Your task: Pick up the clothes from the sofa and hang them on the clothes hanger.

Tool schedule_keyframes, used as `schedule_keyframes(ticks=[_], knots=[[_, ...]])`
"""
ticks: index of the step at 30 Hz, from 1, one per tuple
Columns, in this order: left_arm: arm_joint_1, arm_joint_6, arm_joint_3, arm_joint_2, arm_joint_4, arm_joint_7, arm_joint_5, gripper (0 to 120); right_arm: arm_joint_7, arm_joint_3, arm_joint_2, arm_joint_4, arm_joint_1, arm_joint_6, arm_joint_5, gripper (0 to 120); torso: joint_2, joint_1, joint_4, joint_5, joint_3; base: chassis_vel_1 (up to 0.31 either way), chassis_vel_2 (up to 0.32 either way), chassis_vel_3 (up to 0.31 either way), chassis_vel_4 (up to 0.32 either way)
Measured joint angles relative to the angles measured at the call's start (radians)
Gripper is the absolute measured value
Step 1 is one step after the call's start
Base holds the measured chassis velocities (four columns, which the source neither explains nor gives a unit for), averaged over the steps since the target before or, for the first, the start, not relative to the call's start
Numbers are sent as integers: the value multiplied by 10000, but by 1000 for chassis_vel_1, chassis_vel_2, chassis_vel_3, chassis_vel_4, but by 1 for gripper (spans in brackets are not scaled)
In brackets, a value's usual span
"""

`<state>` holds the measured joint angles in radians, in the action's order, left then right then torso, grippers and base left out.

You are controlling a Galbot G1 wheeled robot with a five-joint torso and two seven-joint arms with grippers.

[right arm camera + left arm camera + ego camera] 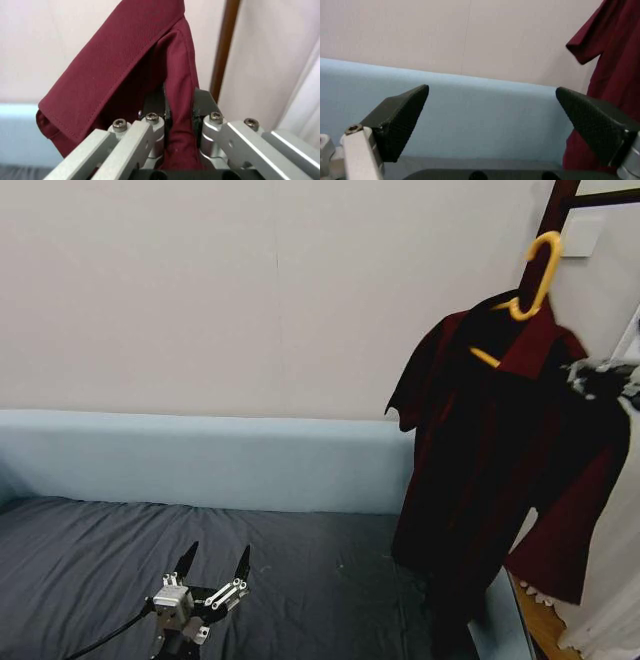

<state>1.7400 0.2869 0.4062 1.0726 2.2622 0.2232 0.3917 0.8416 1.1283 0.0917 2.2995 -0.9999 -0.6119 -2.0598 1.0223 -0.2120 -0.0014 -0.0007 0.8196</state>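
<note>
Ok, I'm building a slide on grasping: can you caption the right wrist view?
Right gripper shut on a fold of the maroon shirt, with a brown pole behind it.

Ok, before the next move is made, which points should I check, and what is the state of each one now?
1. Right gripper holds the shirt: ok, its fingers are closed on the red fabric.
2. Shirt sits on the yellow hanger: ok, the collar is draped over it.
3. Hanger hook is over a rail: cannot tell; the hook is beside the brown pole, and no rail is visible under the hook.
4. Left gripper is clear of the shirt: ok, it is open, low above the sofa.
5. Shirt hem is free of the sofa: cannot tell.
</note>
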Motion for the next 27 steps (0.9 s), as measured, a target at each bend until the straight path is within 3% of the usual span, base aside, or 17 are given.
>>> schedule_keyframes(ticks=[3, 8, 14, 18, 27], knots=[[-6, -5, -4, -3, 3, 0, 4, 100, -360, 249, -396, -475, 88, 38, -57, 8, 0, 0, 0, 1, 0, 0, 0, 0, 0], [-15, -15, -9, -7, 3, 2, 13, 100, -2390, 228, -1576, -1756, 169, 800, 834, 8, 0, 0, 2, -7, 0, 0, 0, 0, 0], [-18, -18, -13, -10, 4, 3, 19, 100, -3676, -264, -1879, -2795, -39, 1511, 2025, 8, 0, 0, 2, 0, 1, 0, 0, 0, 0], [-22, -22, -17, -13, 4, 5, 22, 100, -4293, -904, -1631, -3288, -49, 1760, 2898, 8, 0, 0, -1, 0, 0, 0, 0, 0, 0], [-22, -27, -19, -17, 3, 7, 28, 100, -5384, -2687, -118, -3538, 697, 1962, 4654, 8, -1, 0, 0, 5, 1, 0, 0, 0, 0]])
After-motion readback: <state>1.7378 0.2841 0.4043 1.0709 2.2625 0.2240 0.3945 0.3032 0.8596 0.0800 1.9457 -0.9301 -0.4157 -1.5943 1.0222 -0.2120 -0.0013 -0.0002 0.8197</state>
